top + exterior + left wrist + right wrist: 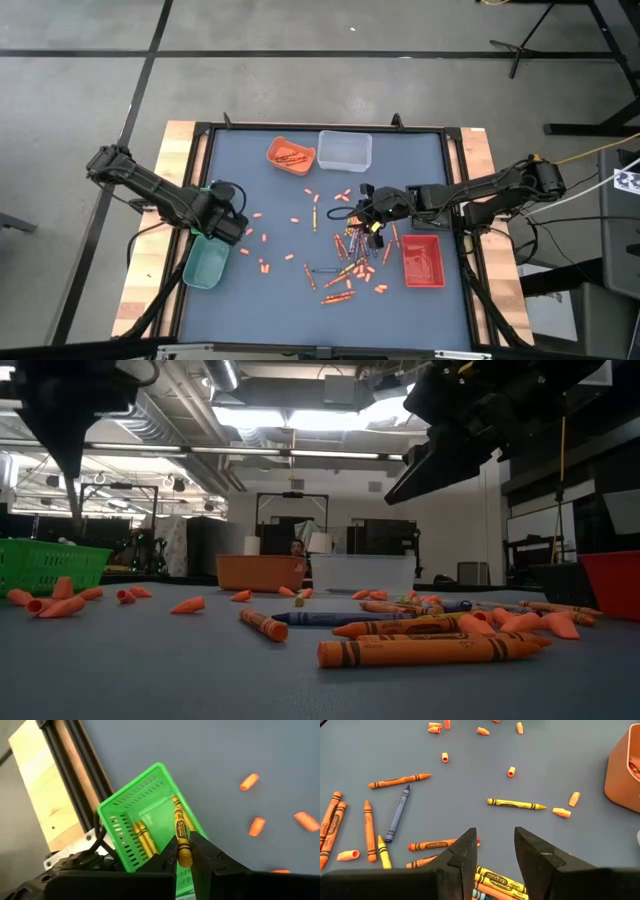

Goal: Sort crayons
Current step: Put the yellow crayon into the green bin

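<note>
Gripping a yellow crayon (181, 836) between the fingers of the left gripper (184, 861), directly above the green tray (134, 802), with more yellow crayons lying inside that tray.

Hovering with the right gripper (492, 851), fingers parted and holding nothing, just over the crayon pile (352, 262) near the middle of the blue mat (270, 200).

Showing, immediately ahead of the right fingers, a yellow crayon on the mat (516, 804), with a blue crayon (397, 814) and orange crayons (399, 780) to one side.

Lying beyond these, scattered short orange pieces (561, 812) across the mat.

Sitting just beside the right gripper, toward the table's near edge, a red tray (422, 262).

Standing well apart from both grippers, at the far edge of the mat, an orange tray (290, 155) and a clear tray (345, 150) side by side.
</note>
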Robot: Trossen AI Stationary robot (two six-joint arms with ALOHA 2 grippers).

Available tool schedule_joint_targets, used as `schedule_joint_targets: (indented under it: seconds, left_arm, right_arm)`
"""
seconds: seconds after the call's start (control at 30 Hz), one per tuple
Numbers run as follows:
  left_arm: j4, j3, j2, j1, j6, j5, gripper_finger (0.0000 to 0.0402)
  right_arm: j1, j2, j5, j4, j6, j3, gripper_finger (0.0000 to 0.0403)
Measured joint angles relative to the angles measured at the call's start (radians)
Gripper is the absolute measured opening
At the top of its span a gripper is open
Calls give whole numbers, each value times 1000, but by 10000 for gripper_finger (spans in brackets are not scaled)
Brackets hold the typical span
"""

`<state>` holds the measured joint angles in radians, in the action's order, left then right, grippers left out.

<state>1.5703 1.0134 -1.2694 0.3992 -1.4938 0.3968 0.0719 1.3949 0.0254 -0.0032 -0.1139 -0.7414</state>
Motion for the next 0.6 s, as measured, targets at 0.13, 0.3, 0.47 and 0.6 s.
schedule_joint_targets:
  seconds: [0.13, 0.3, 0.47, 0.6]
  left_arm:
    - [0, -67, 0, 0, -49, -17, 14]
    - [-41, -163, 0, 0, -127, -27, 14]
    - [-71, -202, 0, 0, -150, -26, 26]
    - [-74, -203, 0, 0, -154, -26, 57]
  right_arm:
    - [0, 0, 0, 0, 0, 0, 129]
    - [0, 0, 0, 0, 0, 0, 129]
    - [0, 0, 0, 0, 0, 0, 129]
    - [0, 0, 0, 0, 0, 0, 129]
